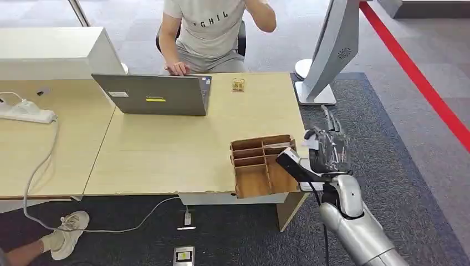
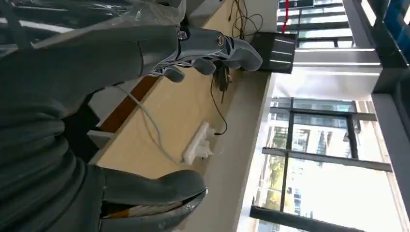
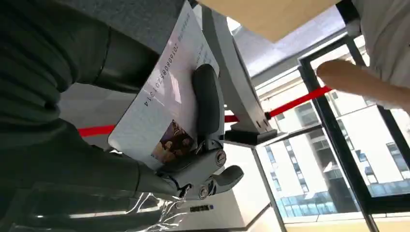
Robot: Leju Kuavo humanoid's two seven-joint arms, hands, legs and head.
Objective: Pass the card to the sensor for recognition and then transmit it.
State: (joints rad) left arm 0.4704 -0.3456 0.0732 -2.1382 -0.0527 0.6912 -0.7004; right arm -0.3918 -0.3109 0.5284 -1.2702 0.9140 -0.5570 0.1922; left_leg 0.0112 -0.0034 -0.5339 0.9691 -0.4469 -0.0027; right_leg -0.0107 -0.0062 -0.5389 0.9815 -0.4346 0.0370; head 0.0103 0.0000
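A white card point(image 3: 159, 111) with printed numbers and a small picture lies pinched in my right hand point(image 3: 193, 164), a dark finger point(image 3: 208, 106) across its face. In the head view my right hand point(image 1: 327, 147) hovers just off the table's right edge, beside the wooden divided tray point(image 1: 260, 166), with a white corner of the card point(image 1: 310, 144) showing. A grey-white standing terminal point(image 1: 332, 50) rises on the carpet beyond the hand. My left hand point(image 2: 193, 48) hangs beside a table with its fingers spread and nothing in it.
A person point(image 1: 210, 27) sits behind an open laptop point(image 1: 152, 94) at the far side. A small gold item point(image 1: 238, 85) lies near the laptop. A power strip point(image 1: 25, 113) and cable sit at the left. Someone's shoe point(image 1: 66, 230) is on the floor.
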